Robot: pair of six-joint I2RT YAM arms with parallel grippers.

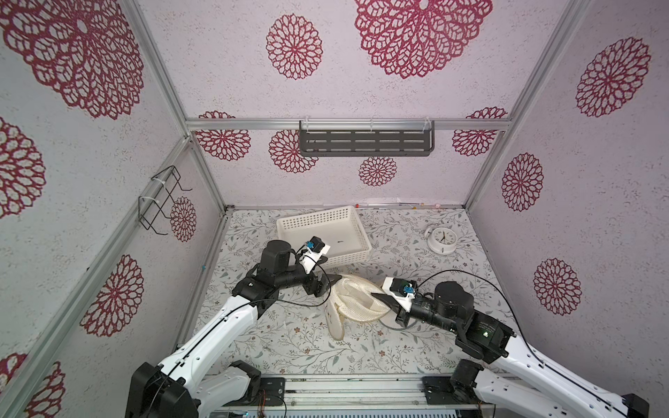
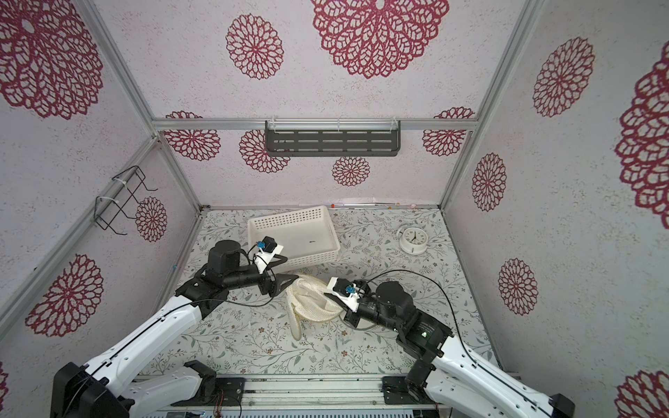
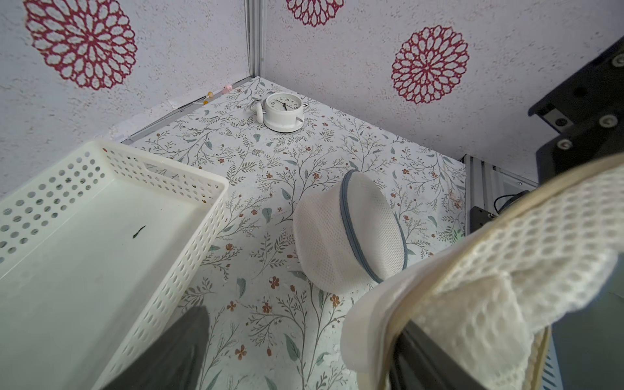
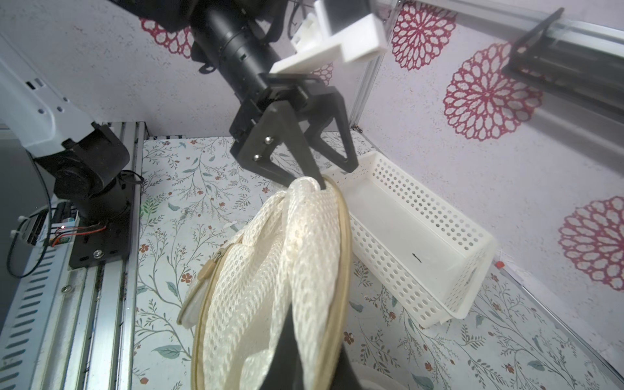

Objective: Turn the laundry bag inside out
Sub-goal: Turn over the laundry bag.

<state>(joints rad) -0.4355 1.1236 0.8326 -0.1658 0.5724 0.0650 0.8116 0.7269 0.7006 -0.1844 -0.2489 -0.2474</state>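
Floral-papered bench [image 1: 289, 343], white walls with red rosettes.

Top views: laundry bag [image 1: 356, 300] [image 2: 311, 300], cream mesh with a tan rim, sits at bench centre, bunched between the two arms. One flat loop of it trails onto the bench toward 6 o'clock. Left gripper [image 1: 333, 268] [image 2: 291, 267] meets the bag from 10 o'clock and its jaws are spread apart. One finger touches the bag's edge and the other stands clear of it. Right gripper [image 1: 378, 297] [image 2: 327, 295] enters from 4 o'clock, clenched, fingers buried in the mesh. White perforated basket [image 1: 344, 257] [image 2: 289, 219] lies at 11 o'clock from the bag (nothing in it but a small dark speck). Alarm clock [image 1: 443, 240] [image 2: 414, 239] stands at 2 o'clock, well apart.

Left wrist: a fold of the laundry bag [image 3: 506, 263] drapes over one dark finger. A grey-trimmed mesh pouch [image 3: 337, 233] rests on the bench between the basket [image 3: 162, 162] and that fold. The alarm clock [image 3: 283, 111] stands near the corner.

Right wrist: the left gripper [image 4: 336, 174] is released, one fingertip hooked at the bag's far end. The laundry bag [image 4: 256, 270] is raised off the bench, its mesh gathered around the right gripper [image 4: 293, 337], which grasps it. The basket [image 4: 422, 216] lies just beside the bag.
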